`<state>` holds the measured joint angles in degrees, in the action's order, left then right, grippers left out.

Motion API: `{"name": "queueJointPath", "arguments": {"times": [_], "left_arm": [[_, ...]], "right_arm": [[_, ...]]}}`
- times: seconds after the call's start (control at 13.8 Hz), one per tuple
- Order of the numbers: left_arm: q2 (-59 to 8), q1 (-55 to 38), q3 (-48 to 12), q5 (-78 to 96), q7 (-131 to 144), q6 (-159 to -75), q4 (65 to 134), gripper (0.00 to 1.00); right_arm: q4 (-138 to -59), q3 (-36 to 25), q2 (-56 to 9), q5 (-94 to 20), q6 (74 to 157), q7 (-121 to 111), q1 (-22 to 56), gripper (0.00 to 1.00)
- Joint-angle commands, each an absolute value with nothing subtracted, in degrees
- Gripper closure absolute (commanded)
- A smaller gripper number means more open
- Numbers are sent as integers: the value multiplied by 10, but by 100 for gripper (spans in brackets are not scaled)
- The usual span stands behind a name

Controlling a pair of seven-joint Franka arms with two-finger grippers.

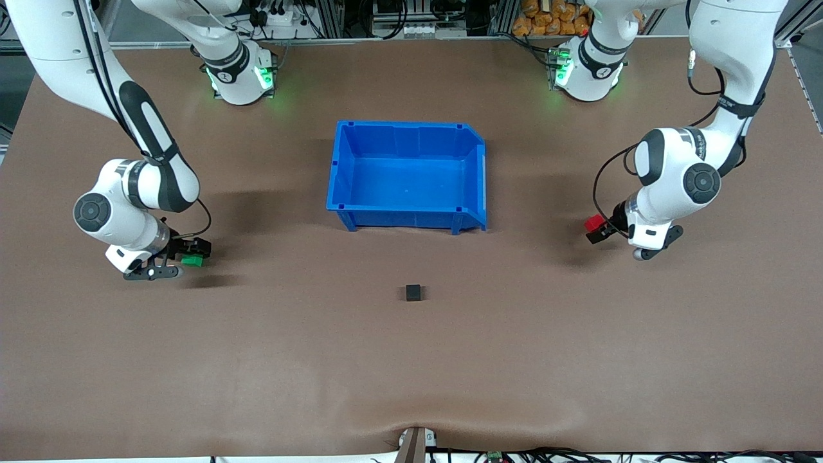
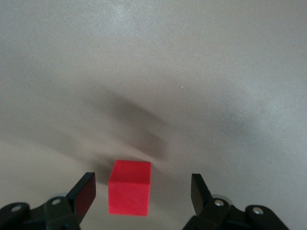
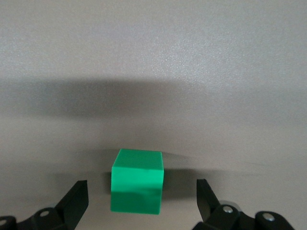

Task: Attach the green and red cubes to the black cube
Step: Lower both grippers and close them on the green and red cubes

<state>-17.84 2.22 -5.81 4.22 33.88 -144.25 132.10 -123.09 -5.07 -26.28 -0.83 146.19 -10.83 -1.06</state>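
The red cube (image 1: pixel 592 223) sits on the table toward the left arm's end. My left gripper (image 1: pixel 598 230) is low around it and open. In the left wrist view the red cube (image 2: pixel 129 194) stands between the spread fingers of the left gripper (image 2: pixel 142 182), touching neither. The green cube (image 1: pixel 191 260) sits toward the right arm's end. My right gripper (image 1: pixel 193 253) is low around it and open. In the right wrist view the green cube (image 3: pixel 136 188) stands between the spread fingers of the right gripper (image 3: pixel 141 186). The black cube (image 1: pixel 413 293) sits alone mid-table, nearer the front camera than the bin.
An empty blue bin (image 1: pixel 405 125) stands in the middle of the table, farther from the front camera than the black cube. The brown table top (image 1: pixel 411 373) stretches bare between the black cube and its front edge.
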Motion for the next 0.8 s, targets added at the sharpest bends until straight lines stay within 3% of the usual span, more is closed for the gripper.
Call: {"name": "queueJointPath", "arguments": {"times": [0.0,0.29,0.36,0.51,0.58,0.72], "left_arm": [[-185,27,-57,52,341,-1448,1318,12],[-185,31,-57,53,345,-1444,1325,13],[-186,32,-57,53,347,-1444,1325,15],[-192,38,-57,53,348,-1444,1325,20],[-193,38,-57,53,350,-1444,1325,23],[-196,38,-57,53,351,-1444,1325,28]], "right_arm": [[-1230,-47,-265,-8,1462,-113,-17,0],[-1230,-47,-265,-8,1458,-107,-17,0],[-1230,-47,-265,-8,1458,-107,-17,4],[-1229,-47,-265,-8,1458,-106,-17,25],[-1229,-47,-265,-8,1458,-107,-17,40],[-1227,-47,-265,-8,1458,-107,-16,80]]}}
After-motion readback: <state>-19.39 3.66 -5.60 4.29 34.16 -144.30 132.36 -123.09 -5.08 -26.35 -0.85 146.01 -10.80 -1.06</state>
